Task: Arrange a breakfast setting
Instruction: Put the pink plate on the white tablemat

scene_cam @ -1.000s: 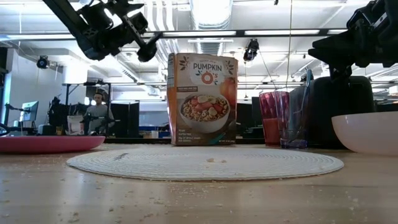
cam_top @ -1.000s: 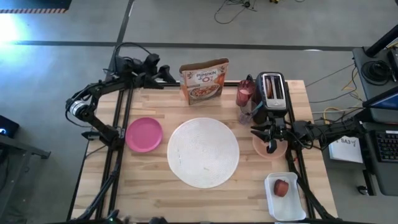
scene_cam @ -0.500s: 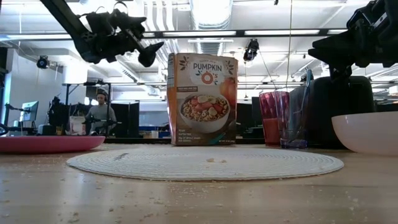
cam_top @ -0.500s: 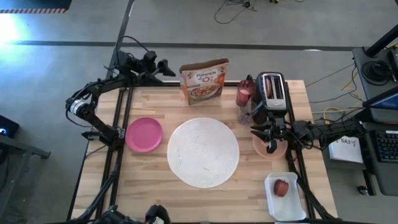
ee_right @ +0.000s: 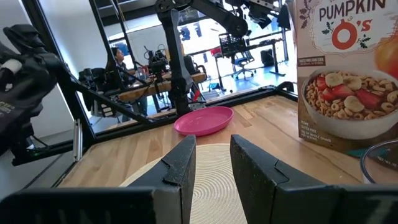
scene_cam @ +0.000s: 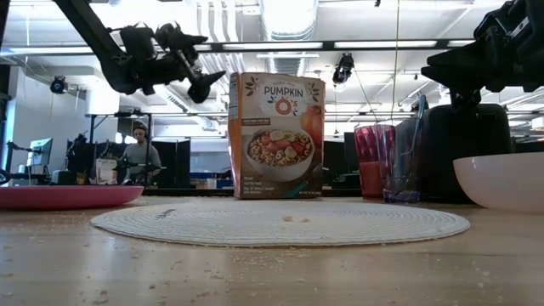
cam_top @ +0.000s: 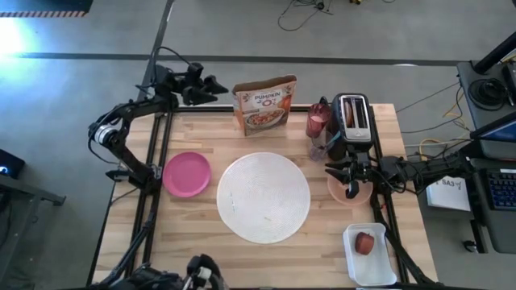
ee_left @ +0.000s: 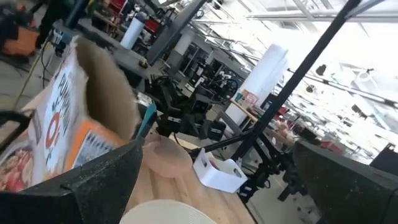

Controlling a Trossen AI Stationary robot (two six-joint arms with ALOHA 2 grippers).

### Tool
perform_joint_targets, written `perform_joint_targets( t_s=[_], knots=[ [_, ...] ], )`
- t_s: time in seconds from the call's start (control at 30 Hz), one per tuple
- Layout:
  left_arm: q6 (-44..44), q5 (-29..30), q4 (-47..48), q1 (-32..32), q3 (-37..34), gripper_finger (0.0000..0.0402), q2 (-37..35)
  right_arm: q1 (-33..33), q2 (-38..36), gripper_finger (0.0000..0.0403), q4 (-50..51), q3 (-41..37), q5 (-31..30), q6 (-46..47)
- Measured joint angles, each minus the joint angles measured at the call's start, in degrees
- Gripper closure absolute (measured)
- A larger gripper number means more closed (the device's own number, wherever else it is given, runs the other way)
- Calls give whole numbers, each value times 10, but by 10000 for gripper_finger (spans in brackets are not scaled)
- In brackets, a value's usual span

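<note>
High view: the left gripper (cam_top: 216, 84), spread wide and empty, hangs just off the worktop's (cam_top: 193, 242) far edge; the cereal box (cam_top: 264, 104) stands upright just beside it, toward the right arm. The right gripper (cam_top: 352, 192), narrowly parted, sits over the peach bowl (cam_top: 339, 193), farther from the box

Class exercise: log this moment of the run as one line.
left gripper: open, raised beside cereal box | right gripper: over bowl, nothing seen held | plate: bare
</note>
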State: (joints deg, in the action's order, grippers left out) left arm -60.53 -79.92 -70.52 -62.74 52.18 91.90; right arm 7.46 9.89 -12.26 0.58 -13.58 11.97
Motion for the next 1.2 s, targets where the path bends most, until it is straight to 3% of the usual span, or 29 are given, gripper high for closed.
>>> perform_joint_targets(
  t_s=[0.47, 0.63, 0.8, 0.9, 1.0, 1.2],
  knots=[
    [-26, 21, 1, -25, 9, 2, -28, 0, 0, 312, 0, 0, 0, 0],
    [-54, 65, 4, -21, 69, 2, -30, 0, 0, 312, 0, 0, 0, 0],
    [-40, 66, 79, -6, 146, 2, -30, 0, 0, 312, 0, 0, 0, 0],
    [7, 67, 180, -4, 190, 2, -30, 0, 0, 312, 0, 0, 0, 0],
    [91, 87, 339, -4, 235, 2, -30, 0, 0, 312, 0, 0, 0, 0],
    [409, 207, 810, 5, 349, 2, -30, 0, 0, 312, 0, 0, 0, 0]
  ],
)
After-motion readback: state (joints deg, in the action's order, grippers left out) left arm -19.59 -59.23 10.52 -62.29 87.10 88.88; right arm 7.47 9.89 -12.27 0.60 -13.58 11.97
